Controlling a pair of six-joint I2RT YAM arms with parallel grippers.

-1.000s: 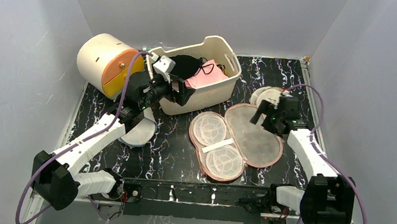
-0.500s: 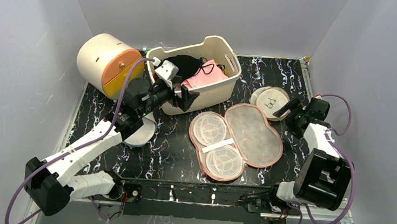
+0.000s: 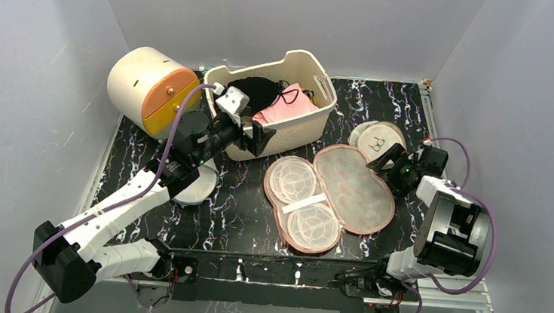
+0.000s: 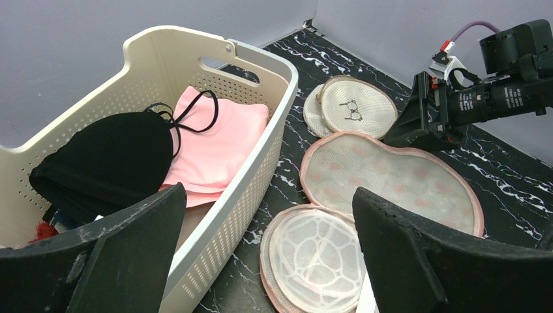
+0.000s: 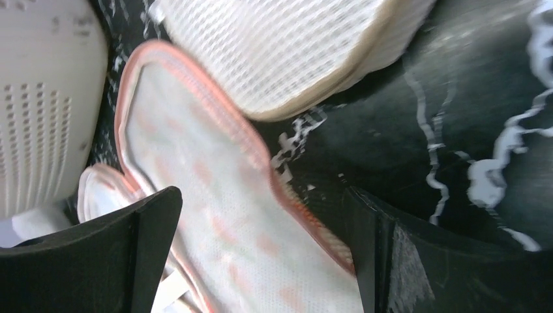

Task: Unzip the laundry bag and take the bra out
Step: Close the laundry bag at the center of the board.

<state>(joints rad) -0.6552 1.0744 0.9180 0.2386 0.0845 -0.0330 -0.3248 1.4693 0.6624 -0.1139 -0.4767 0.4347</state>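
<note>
The laundry bag [image 3: 353, 190] lies unzipped and spread flat mid-table, its beige mesh inside facing up and two white cage domes [image 3: 312, 224] in its left half. It also shows in the left wrist view [image 4: 391, 176] and the right wrist view [image 5: 215, 208]. The black bra [image 3: 255, 90] lies in the cream basket [image 3: 315, 118], beside a pink garment [image 4: 222, 143]; the left wrist view shows the bra too [image 4: 104, 163]. My left gripper [image 3: 258, 134] is open and empty at the basket's front wall [image 4: 269, 195]. My right gripper [image 3: 385, 164] is open and empty, low at the bag's right edge [image 5: 261, 195].
Two round beige mesh discs [image 3: 378, 139] lie behind the right gripper. A cream drum with an orange lid [image 3: 147, 88] stands at the far left. A white dome-shaped mesh bag [image 3: 196, 183] lies under the left arm. The walls stand close on both sides.
My right arm has folded back to the right and its gripper has dropped from above the bag to the bag's right edge. My left gripper has barely moved.
</note>
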